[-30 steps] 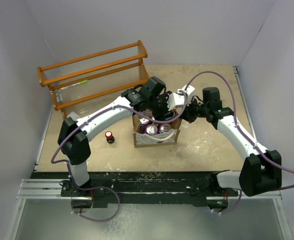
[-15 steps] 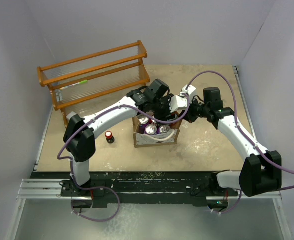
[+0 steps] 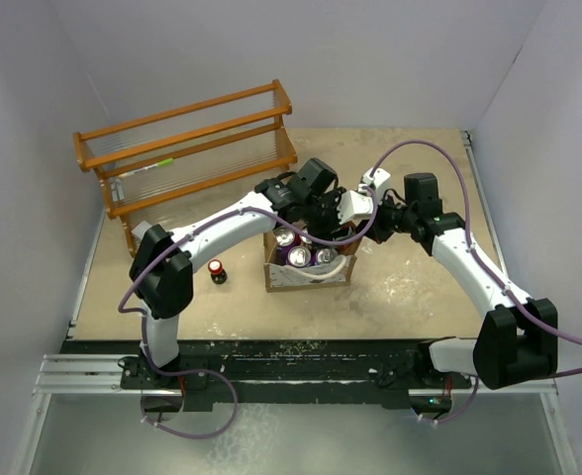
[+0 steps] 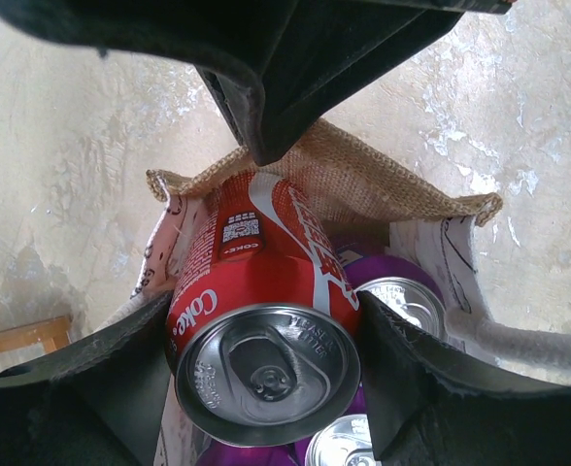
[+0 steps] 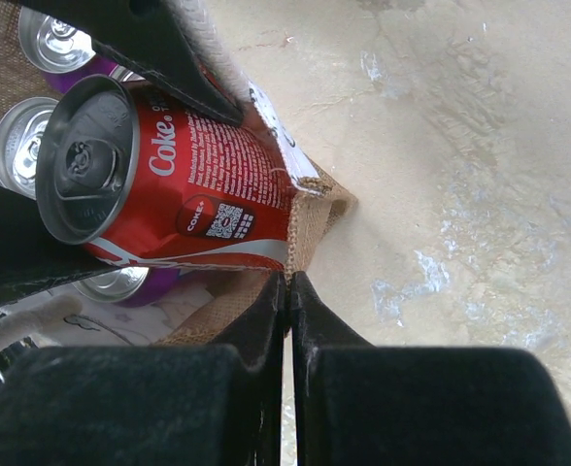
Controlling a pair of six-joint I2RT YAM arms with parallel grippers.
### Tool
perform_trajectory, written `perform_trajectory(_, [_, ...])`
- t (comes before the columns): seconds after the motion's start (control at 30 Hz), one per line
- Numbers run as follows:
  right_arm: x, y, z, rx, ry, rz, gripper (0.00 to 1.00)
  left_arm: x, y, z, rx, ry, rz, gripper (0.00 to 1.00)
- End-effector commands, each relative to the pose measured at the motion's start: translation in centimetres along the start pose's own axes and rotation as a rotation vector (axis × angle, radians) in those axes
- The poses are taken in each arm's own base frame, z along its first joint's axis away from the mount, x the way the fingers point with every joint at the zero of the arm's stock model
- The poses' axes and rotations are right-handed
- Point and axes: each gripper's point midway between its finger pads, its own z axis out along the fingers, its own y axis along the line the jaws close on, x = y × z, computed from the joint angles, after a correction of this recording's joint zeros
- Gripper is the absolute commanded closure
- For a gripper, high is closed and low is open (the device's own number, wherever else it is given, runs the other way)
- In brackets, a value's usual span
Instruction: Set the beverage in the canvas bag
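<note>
The canvas bag point(image 3: 309, 271) stands open mid-table, tan burlap with pale lining and a white rope handle point(image 3: 339, 267). Its burlap rim also shows in the left wrist view point(image 4: 363, 184). My left gripper point(image 3: 323, 212) is shut on a red Coke can point(image 4: 266, 282), held tilted over the bag's far corner, its base inside the rim. My right gripper point(image 5: 287, 282) is shut on the bag's burlap edge point(image 5: 310, 218), pinching it beside the can point(image 5: 184, 184). Purple cans point(image 4: 409, 303) with silver tops stand inside the bag.
A small dark bottle with a red cap point(image 3: 216, 270) stands left of the bag. A wooden two-tier rack point(image 3: 187, 148) sits at the back left. Grey walls close in the table on three sides.
My left arm has moved down a little, lowering the Coke can further into the bag. My right gripper has kept its hold on the bag's edge.
</note>
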Motion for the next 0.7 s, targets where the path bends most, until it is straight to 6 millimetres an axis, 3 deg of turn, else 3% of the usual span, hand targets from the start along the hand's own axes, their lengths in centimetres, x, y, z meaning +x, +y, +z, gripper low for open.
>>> perform_trajectory(0.0, [-3.4,0.1,-1.4,0.008,-0.096,-0.071,1.00,-1.8,2.4,0.6,-0.085,-0.071,0.016,0.49])
perform_trajectory(0.27, [-3.8,0.0,-1.6,0.019,-0.115,-0.085,1.00,-0.9,2.0,1.6,-0.056,-0.048,-0.022,0.38])
perform_trajectory(0.67, [-4.3,-0.1,-1.5,0.018,-0.132,-0.091,1.00,-0.1,1.9,3.2,-0.045,-0.035,-0.077,0.31])
